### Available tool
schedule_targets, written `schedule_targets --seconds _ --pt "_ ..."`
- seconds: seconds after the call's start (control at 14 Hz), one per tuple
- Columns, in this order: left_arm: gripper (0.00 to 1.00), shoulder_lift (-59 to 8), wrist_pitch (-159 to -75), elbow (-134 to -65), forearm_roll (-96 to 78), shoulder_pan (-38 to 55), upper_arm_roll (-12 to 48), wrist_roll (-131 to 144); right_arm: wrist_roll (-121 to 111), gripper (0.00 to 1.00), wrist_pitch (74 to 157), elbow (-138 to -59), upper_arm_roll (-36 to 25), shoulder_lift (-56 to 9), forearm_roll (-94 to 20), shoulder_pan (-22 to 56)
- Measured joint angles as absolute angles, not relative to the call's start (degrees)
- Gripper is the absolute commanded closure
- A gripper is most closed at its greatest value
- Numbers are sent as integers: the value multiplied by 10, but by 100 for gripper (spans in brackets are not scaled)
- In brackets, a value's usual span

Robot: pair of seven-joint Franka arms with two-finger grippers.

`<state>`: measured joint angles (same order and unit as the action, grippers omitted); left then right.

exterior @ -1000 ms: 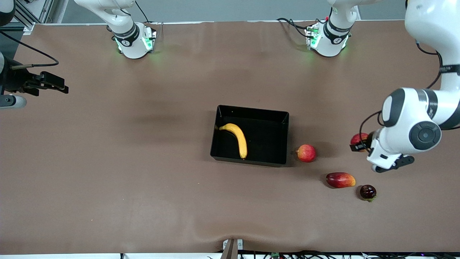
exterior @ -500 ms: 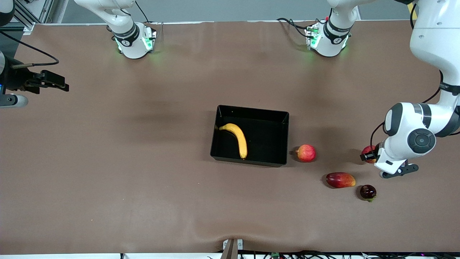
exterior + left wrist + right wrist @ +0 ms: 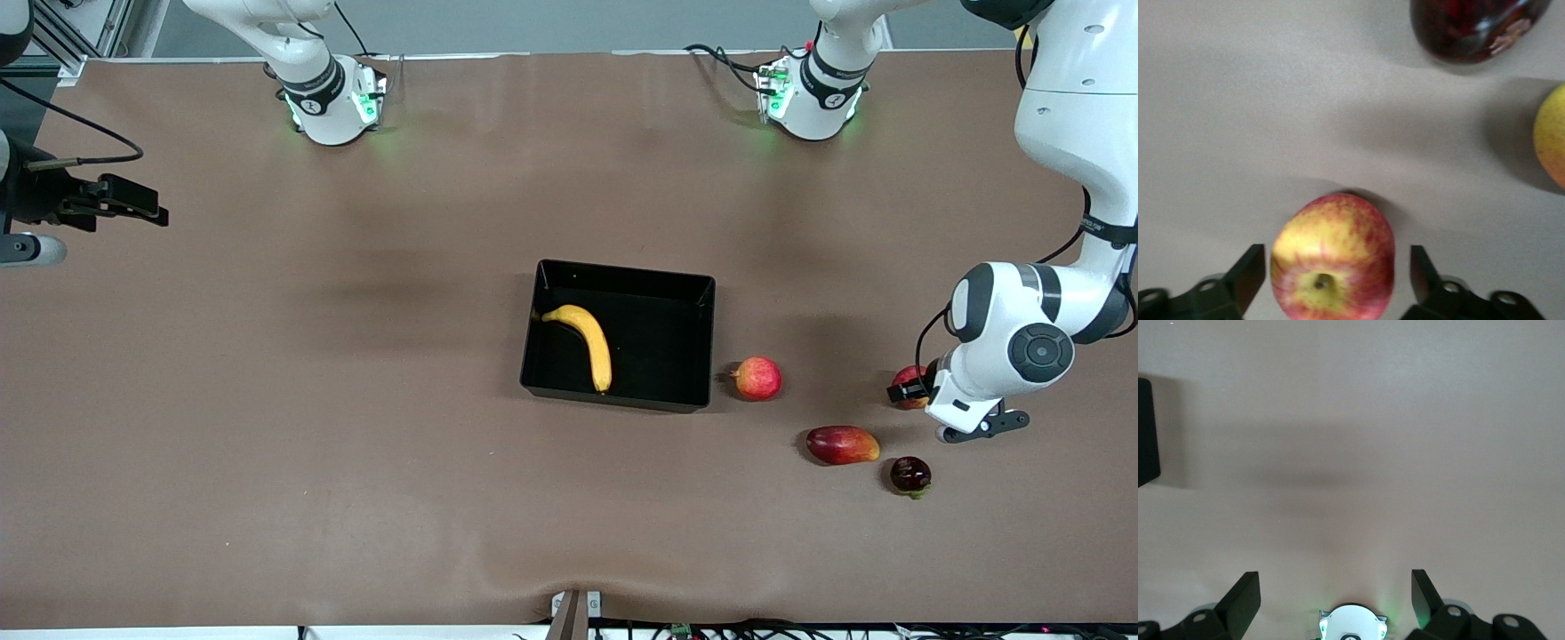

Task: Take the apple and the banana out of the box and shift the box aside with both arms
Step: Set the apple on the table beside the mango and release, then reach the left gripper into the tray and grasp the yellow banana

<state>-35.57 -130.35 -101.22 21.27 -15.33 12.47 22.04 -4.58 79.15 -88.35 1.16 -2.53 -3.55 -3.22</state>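
Note:
A black box (image 3: 702,293) sits mid-table with the yellow banana (image 3: 590,341) lying inside it. The red apple (image 3: 1333,253) with yellow streaks and a dimpled top rests on the brown table toward the left arm's end, partly hidden by the wrist (image 3: 909,382). My left gripper (image 3: 1337,265) is open and straddles the apple, with a gap showing on each side; it appears low at the table in the front view (image 3: 912,391). My right gripper (image 3: 1336,583) is open and holds nothing, waiting over bare table at the right arm's end (image 3: 133,206).
A round red-and-yellow fruit (image 3: 757,378) lies beside the box. A red-and-yellow mango (image 3: 842,444) and a small dark red fruit (image 3: 910,474) lie nearer the front camera than the apple. Both arm bases (image 3: 329,102) stand along the table's top edge.
The left gripper came down with the apple toward the left arm's end of the table, then opened; the apple now lies free between its fingers. The right arm has not moved.

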Motion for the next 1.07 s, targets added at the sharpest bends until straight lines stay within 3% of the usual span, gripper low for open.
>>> schedule_targets --seconds 0.43,0.71,1.07 --pt "0 -287 -1228 -1005 212 -152 176 228 -46 0 835 -884 15 -50 -58 -9" --pt "0 -261 -1168 -1005 209 -150 272 286 -46 0 835 -884 13 -52 -58 -9" --pt "0 -272 -1167 -989 206 -103 391 426 -46 0 834 -883 11 -51 -58 -9"
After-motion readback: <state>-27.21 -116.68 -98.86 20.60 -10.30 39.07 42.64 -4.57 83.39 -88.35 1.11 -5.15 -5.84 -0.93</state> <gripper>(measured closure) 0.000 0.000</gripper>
